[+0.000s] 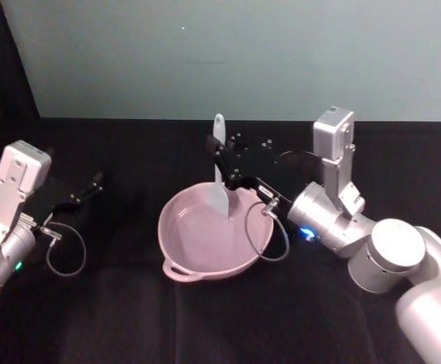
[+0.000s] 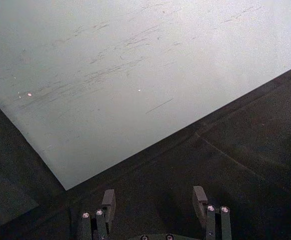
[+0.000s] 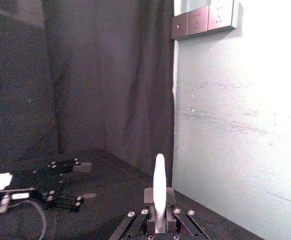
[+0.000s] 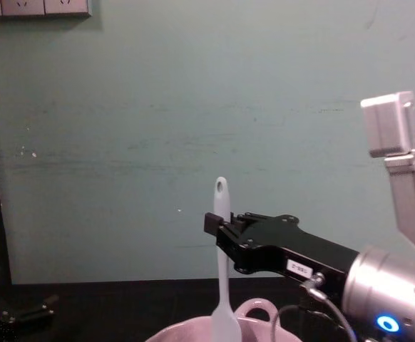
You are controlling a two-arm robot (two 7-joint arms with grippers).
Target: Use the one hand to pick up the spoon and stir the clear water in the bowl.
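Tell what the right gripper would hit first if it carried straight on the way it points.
Probably the dark curtain beside the pale wall; depth is unclear. The right gripper, shut on the spoon, aims above the table; the left gripper sits below that line.

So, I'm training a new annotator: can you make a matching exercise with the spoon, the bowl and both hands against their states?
1 spoon
2 bowl
3 right hand
4 left hand

a open, idle at the left
b upright, blade down inside the bowl
c pale pink, below the blade
d shut on the spoon's handle

Pairs: 1-b, 2-c, 3-d, 4-a.
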